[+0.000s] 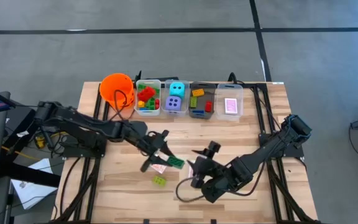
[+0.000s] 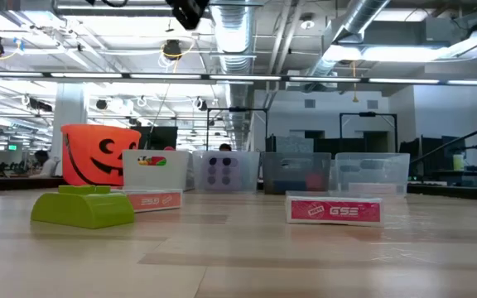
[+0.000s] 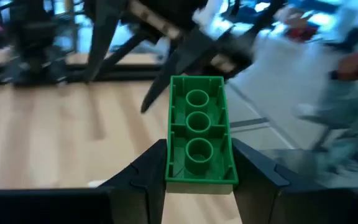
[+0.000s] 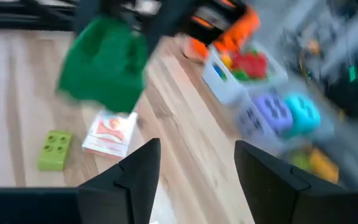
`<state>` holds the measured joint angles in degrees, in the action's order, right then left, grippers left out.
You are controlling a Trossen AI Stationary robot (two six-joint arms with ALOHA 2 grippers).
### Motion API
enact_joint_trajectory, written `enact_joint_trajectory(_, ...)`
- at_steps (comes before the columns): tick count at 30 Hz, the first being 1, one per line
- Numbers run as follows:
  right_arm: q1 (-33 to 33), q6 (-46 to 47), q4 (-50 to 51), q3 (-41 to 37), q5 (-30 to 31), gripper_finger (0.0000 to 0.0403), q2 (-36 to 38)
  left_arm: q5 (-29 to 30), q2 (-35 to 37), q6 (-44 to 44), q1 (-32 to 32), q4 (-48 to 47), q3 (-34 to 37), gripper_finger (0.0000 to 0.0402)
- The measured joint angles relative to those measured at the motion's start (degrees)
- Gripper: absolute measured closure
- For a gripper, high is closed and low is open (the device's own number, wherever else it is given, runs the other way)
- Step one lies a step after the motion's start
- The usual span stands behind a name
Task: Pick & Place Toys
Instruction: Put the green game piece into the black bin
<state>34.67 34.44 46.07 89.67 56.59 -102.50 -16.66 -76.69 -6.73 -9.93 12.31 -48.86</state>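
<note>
A dark green brick [image 3: 197, 134] is clamped between the fingers of the left gripper [image 1: 164, 155] above table centre, over a card pack [image 1: 159, 167], while the right gripper [image 1: 199, 169], at its 3 o'clock, is spread and empty.

Looking straight down from overhead on the whole worktop [image 1: 229, 186], orange bucket [image 1: 117, 87] at the far edge. Looking level from worktop height toward that bucket [image 2: 99, 154], lime brick [image 2: 83, 207] close in front. Riding the left wrist, tight on a green brick [image 3: 197, 130]. Riding the right wrist, facing the bucket [image 4: 229, 31], sharing green brick [image 4: 104, 62] and lime brick [image 4: 55, 149].
</note>
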Motion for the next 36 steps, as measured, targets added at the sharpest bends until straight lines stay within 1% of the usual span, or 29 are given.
enact_joint_trajectory(2,0.04,-10.01,-5.63,0.0,-0.01,0.0203,0.0,-1.84,2.07,-0.18,0.02,-0.71,0.0,0.027)
enact_joint_trajectory(5,0.08,-23.03,-13.21,0.0,-1.01,0.0203,0.0,-3.09,3.76,-0.28,0.02,-0.78,-0.02,0.027)
enact_joint_trajectory(7,0.04,-29.21,-16.39,0.0,-2.18,0.0203,0.0,-3.52,4.14,-1.38,0.02,-0.63,-0.02,0.027)
enact_joint_trajectory(9,-0.14,-33.38,-18.39,0.0,-2.51,0.0203,0.0,-3.55,4.1,-2.68,0.02,-0.89,-0.02,0.027)
enact_joint_trajectory(12,-0.32,-36.95,-19.21,0.0,-2.57,0.0203,0.0,-3.63,3.63,-3.09,-0.37,-0.53,-0.02,0.027)
enact_joint_trajectory(18,-0.92,-38.87,-19.19,0.0,-2.57,0.0203,0.0,-3.66,3.52,-3.22,-0.7,-0.47,0.0,0.027)
enact_joint_trajectory(27,-1.11,-49.14,-20.01,0.0,-2.9,0.0203,0.0,-3.46,3.48,-2.72,0.21,0.8,0.0,0.027)
enact_joint_trajectory(36,-1.09,-57.2,-25.5,0.0,-3.01,0.0203,0.0,-2.5,3.46,-2.59,0.33,0.99,0.0,0.027)
